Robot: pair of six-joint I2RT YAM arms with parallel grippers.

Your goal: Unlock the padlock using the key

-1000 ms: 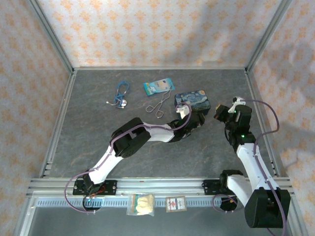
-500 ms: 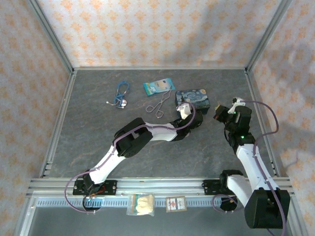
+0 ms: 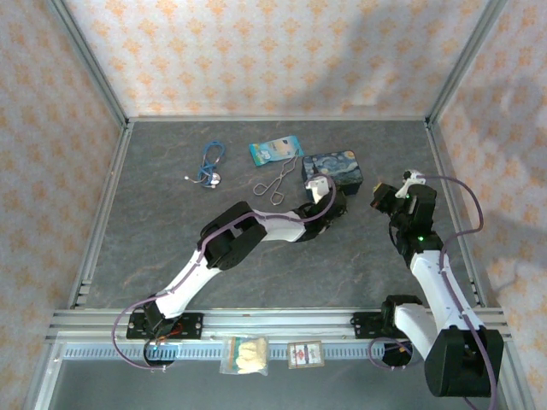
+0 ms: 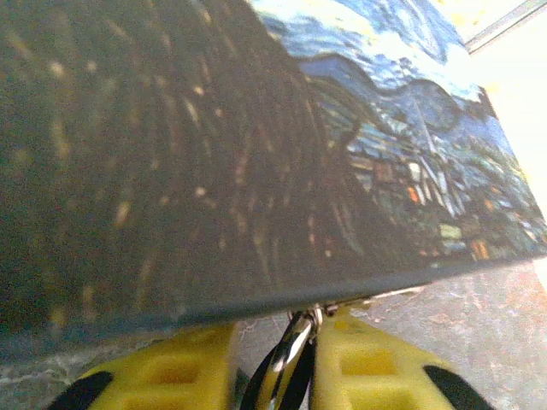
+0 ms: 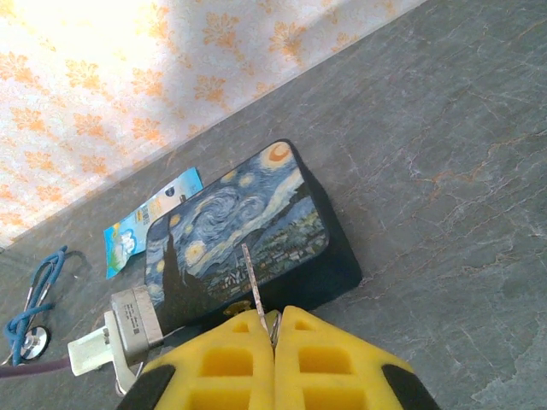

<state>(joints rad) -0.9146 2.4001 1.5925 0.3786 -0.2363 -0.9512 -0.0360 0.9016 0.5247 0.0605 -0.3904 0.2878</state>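
**Where the Two Arms Meet**

While the left gripper (image 4: 273,340) lies low against the near side of the rectangular tin painted with a swirling blue-and-yellow night sky (image 4: 256,137), its yellow fingers (image 4: 376,367) stand close together. They pinch the tiny metal padlock (image 4: 292,352), whose shiny curved shackle and dark body show in the narrow gap between them. The padlock sits at the foot of the tin's dark side wall, just under its lower edge. Whether it rests on the grey, stone-patterned table (image 3: 171,239) cannot be told.

From above, the left arm stretches across the table to the tin's near-left corner. The right gripper (image 5: 274,318) hovers near the tin's right side, apart from it. Its yellow fingers are pressed together on the tiny, pale silvery key (image 5: 253,286), and the thin blade sticks out from between the fingertips, pointing towards the tin.

Silver scissor-like forceps (image 3: 278,184) lie just beside the tin on its left. A light-blue printed packet (image 3: 275,150) lies beyond them, towards the back wall. A blue stethoscope (image 3: 208,162) lies further left, well apart from the tin. Two small flat packets (image 3: 244,354) sit on the metal rail between the arm bases.
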